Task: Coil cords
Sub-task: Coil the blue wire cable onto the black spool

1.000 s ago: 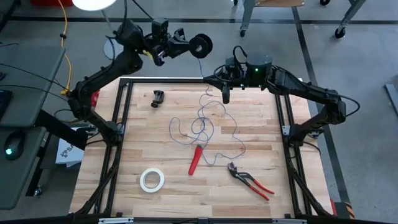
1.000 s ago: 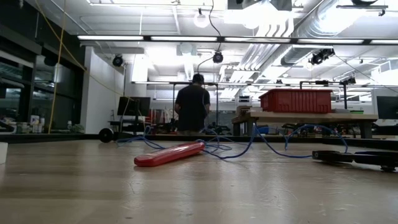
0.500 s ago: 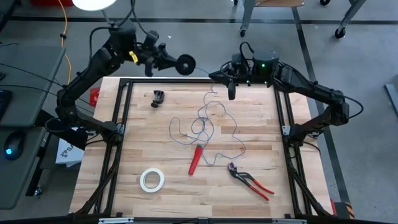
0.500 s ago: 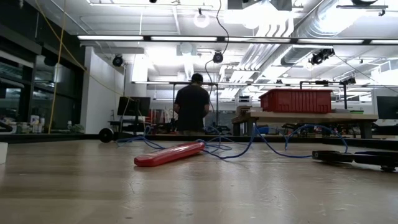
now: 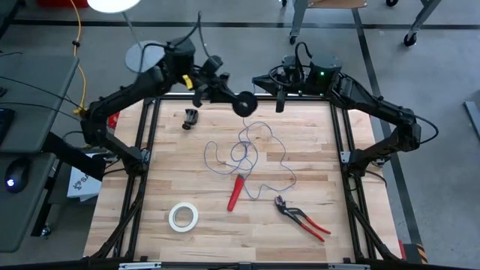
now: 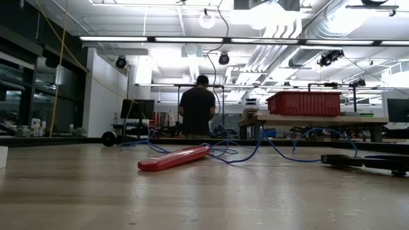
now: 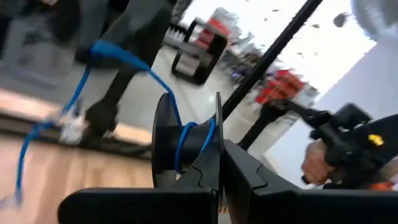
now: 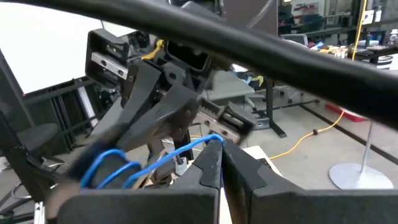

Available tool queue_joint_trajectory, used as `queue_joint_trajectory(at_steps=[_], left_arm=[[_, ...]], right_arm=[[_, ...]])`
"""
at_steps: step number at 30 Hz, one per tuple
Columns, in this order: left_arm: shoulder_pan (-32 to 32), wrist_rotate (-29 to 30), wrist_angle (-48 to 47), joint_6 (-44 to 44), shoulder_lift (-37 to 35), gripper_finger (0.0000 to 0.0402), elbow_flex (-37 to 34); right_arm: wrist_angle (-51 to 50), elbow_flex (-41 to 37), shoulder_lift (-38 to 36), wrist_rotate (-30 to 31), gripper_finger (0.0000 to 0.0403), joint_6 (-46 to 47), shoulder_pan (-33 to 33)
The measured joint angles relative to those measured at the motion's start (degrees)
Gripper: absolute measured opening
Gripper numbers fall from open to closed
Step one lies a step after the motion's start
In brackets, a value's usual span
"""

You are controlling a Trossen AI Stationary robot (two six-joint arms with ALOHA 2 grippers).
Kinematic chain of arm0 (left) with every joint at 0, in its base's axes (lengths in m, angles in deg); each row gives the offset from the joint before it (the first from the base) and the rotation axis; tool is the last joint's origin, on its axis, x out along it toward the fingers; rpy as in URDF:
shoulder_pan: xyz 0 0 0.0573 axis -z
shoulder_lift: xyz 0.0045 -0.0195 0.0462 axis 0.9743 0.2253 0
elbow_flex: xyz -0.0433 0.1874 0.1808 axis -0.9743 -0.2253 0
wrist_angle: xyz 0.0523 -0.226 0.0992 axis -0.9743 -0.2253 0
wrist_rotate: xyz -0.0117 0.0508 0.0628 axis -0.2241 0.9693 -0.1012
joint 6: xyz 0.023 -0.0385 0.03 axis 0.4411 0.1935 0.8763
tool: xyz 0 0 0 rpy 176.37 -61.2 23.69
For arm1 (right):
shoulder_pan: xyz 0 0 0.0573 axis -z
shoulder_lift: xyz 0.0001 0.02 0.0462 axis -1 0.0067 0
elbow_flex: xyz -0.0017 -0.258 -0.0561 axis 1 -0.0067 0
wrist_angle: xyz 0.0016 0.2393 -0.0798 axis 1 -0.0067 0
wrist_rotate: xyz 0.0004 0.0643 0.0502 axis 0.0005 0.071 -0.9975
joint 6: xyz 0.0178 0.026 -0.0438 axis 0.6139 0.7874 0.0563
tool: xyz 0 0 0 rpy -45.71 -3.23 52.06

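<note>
A thin blue wire (image 5: 247, 150) lies in loose loops on the middle of the wooden table, and also shows in the low view (image 6: 255, 150). Its upper end runs up to a small black spool (image 5: 244, 103), held in the air over the table's far edge. A few turns of wire (image 7: 186, 143) sit on the spool's core. My left gripper (image 5: 232, 97) is shut on the spool. Just right of it, my right gripper (image 5: 280, 103) is shut on the wire. My left gripper pinches one flange of the spool (image 7: 217, 127) at its rim between the two fingers, which reach level from the table's left. The spool is lifted clear of the table, one flange facing the high camera. My right gripper pinches a single strand of the wire (image 8: 213, 140) between its fingers, coming level from the right. From the fingers the strand runs across to the spool (image 8: 106, 167).
On the table lie a red-handled tool (image 5: 235, 192), red-handled pliers (image 5: 302, 219), a white tape roll (image 5: 183, 217) and a small black clip (image 5: 190, 118). A black frame (image 5: 150, 135) borders the table. A person stands far off in the room (image 6: 197, 108).
My left gripper has carried the spool from beyond the table's far edge toward the near side and down, ending close to my right gripper, and has rolled as it went. My right gripper has shifted slightly toward the far edge. The loops on the table have kept their place.
</note>
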Motion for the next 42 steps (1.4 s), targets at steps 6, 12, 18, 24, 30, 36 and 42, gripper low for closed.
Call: queue_joint_trajectory(at_steps=[6, 12, 18, 24, 30, 36, 42], left_arm=[[1.5, -1.3, 22.4, -10.9, 5.7, 0.0000, 0.0], [0.9, 1.9, 40.7, -18.9, 8.0, 0.0000, -0.1], [0.0, 8.9, 44.6, -16.8, 7.3, 0.0000, -0.1], [-0.4, 13.4, 49.9, -16.2, 6.8, 0.0000, 0.0], [-0.4, 14.3, 51.3, -17.6, 6.9, 0.0000, 0.0], [-0.4, 15.9, 53.2, -17.7, 6.8, 0.0000, 0.0], [-0.4, 16.3, 53.2, -17.7, 6.8, 0.0000, 1.6]], right_arm=[[0.4, 0.0, 0.0, -0.7, 0.0000, 0.7, -0.1], [1.5, 0.1, 0.0, -3.4, 0.0000, 2.4, 0.0], [2.3, 0.2, -0.1, -3.2, 0.0000, 2.6, -0.5], [1.5, 0.0, 0.1, -3.2, 0.0000, 5.0, -0.5], [1.7, 0.0, 0.1, 0.7, 0.0038, 5.0, -0.5], [1.6, 0.0, 0.3, 1.1, 0.0123, 3.5, -0.9], [1.6, 0.0, 2.0, 2.3, 0.0161, -5.1, -3.1]])
